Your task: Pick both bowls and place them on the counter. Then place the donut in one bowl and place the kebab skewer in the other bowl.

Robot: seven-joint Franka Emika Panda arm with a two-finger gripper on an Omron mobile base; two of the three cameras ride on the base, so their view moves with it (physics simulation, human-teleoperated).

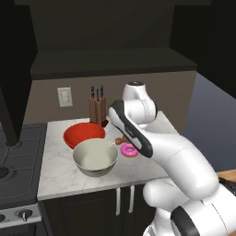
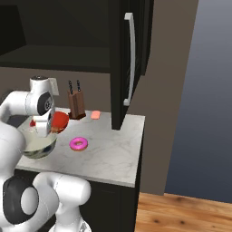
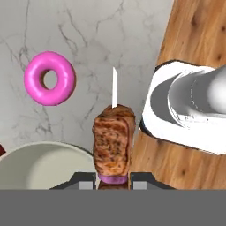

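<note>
My gripper (image 3: 113, 183) is shut on the kebab skewer (image 3: 114, 143), whose brown meat chunks sit between the fingers while its pale stick points away from the hand. The skewer (image 1: 120, 139) hangs between the cream-grey bowl (image 1: 95, 157) and the pink donut (image 1: 129, 150), close to that bowl's rim. The bowl's edge (image 3: 39, 165) shows at the lower left of the hand view, and the donut (image 3: 49, 78) lies flat on the marble counter (image 1: 60, 175). The glossy red bowl (image 1: 84, 133) stands on the counter just behind the cream-grey one, touching it.
A knife block (image 1: 97, 108) stands against the back wall behind the bowls. The dark stove (image 1: 14, 166) borders the counter on the left. An open tall cabinet door (image 2: 129, 59) hangs over the counter's right end, with a small pink block (image 2: 95, 114) near it.
</note>
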